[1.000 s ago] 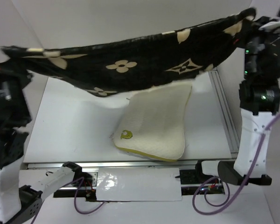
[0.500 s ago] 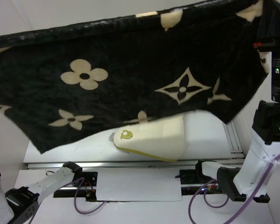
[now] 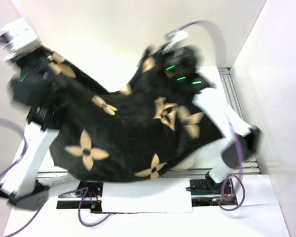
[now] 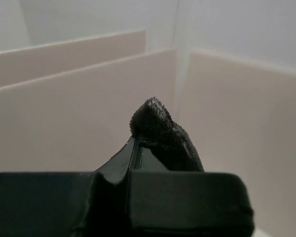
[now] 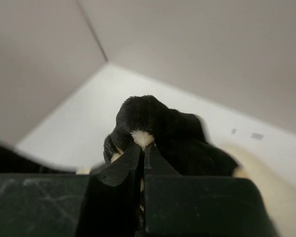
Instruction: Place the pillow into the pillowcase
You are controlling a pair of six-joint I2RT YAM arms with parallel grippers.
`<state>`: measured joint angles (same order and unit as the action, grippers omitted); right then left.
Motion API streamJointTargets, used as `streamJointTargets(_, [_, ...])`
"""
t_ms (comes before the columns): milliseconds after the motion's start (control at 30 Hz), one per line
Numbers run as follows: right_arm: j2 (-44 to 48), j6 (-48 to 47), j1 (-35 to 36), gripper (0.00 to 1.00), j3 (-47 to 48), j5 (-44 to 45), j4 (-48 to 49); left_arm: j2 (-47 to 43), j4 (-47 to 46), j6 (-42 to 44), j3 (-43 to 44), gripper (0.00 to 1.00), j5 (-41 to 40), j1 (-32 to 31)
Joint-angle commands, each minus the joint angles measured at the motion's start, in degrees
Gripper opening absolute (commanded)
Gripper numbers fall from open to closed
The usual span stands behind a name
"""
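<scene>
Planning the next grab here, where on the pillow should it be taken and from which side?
Probably its near right corner, coming in low from the front right. That pale corner of the pillow is the only part showing; the pillowcase drapes over the rest. The left fingers and right fingers are both shut on the pillowcase, so one must let go first.
</scene>
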<state>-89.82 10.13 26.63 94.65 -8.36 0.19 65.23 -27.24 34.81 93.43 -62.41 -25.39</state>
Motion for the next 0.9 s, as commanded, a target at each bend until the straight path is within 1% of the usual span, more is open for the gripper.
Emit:
streamJointTargets(0, [-3.8, -6.8, 4.8, 0.0, 1.3, 15.6, 0.3, 5.8, 31.1, -29.8, 3.5, 0.0, 3.0, 10.2])
streamJointTargets(33, [-8.6, -4.0, 3.8, 0.0, 2.2, 17.8, -0.4, 11.9, 35.8, -38.8, 5.1, 0.0, 4.4, 15.1])
streamJointTargets(100, [-13.9, -2.4, 2.5, 0.0, 4.3, 21.3, -2.5, 18.8, 44.1, -47.1, 7.1, 0.0, 6.9, 20.0])
streamJointTargets(133, [-19.4, -0.8, 1.9, 0.0, 6.0, 21.8, -5.0, 22.5, 50.6, -52.9, 9.1, 0.0, 9.1, 24.2])
streamJointTargets(167, [-22.0, -0.1, 0.6, 0.0, 9.5, 22.3, -6.3, 29.5, 52.6, -54.9, 9.7, 0.0, 13.4, 26.1])
streamJointTargets(200, [-27.0, -0.1, 0.0, 0.0, 11.4, 21.4, -7.6, 33.3, 55.0, -56.6, 11.0, 0.0, 15.4, 27.8])
streamJointTargets(233, [-29.2, 0.7, -0.6, 0.0, 13.5, 21.4, -10.4, 37.2, 57.2, -58.1, 14.4, 0.0, 16.4, 30.6])
streamJointTargets(267, [-31.0, 1.9, -1.6, 0.0, 17.4, 21.4, -11.5, 41.0, 62.2, -61.1, 16.5, 0.0, 17.2, 31.8])
streamJointTargets(300, [-33.8, 1.9, -1.6, 0.0, 18.6, 21.4, -12.1, 48.3, 64.5, -62.2, 21.4, 0.0, 17.2, 33.8])
streamJointTargets(367, [-35.5, 2.4, -2.8, 0.0, 20.7, 22.2, -11.2, 54.7, 71.1, -65.6, 26.3, 0.0, 16.7, 35.3])
streamJointTargets(400, [-36.3, 2.4, -2.8, 0.0, 21.3, 23.2, -11.2, 59.3, 72.7, -66.4, 28.3, 0.0, 16.7, 36.0])
streamJointTargets(433, [-37.6, 3.0, -2.8, 0.0, 22.1, 23.7, -10.7, 60.9, 73.8, -67.1, 30.9, 0.0, 17.2, 37.3])
streamJointTargets(467, [-38.3, 3.1, -3.4, 0.0, 23.6, 23.7, -10.6, 61.7, 73.8, -67.1, 30.9, 0.0, 20.3, 38.0])
streamJointTargets(500, [-38.3, 3.1, -3.4, 0.0, 24.2, 25.8, -10.6, 61.7, 73.8, -67.8, 30.9, 0.0, 22.1, 38.7])
streamJointTargets(633, [-41.4, 3.0, -3.4, 0.0, 26.4, 27.1, -8.9, 61.0, 68.4, -67.8, 29.2, 0.0, 24.1, 39.7])
streamJointTargets(667, [-42.3, 2.4, -3.4, 0.0, 27.5, 27.1, -9.6, 61.0, 67.5, -67.8, 29.2, 0.0, 24.9, 39.7])
streamJointTargets(700, [-43.1, 2.3, -3.4, 0.0, 30.6, 27.1, -10.6, 61.0, 66.9, -67.8, 29.9, 0.0, 25.4, 40.3])
streamJointTargets(733, [-44.4, 2.3, -3.4, 0.0, 32.0, 26.3, -12.5, 61.7, 66.9, -67.8, 32.0, 0.0, 25.4, 40.3])
streamJointTargets(800, [-44.4, 2.3, -4.0, 0.0, 33.0, 26.3, -12.5, 63.5, 67.4, -66.5, 35.8, 0.0, 24.8, 40.3])
streamJointTargets(833, [-44.4, 2.3, -4.0, 0.0, 32.4, 26.3, -11.9, 65.7, 67.4, -66.4, 37.8, 0.0, 23.8, 40.3])
streamJointTargets(867, [-43.7, 2.3, -4.0, 0.0, 32.4, 27.3, -10.5, 66.9, 67.9, -65.6, 41.7, 0.0, 23.0, 40.9])
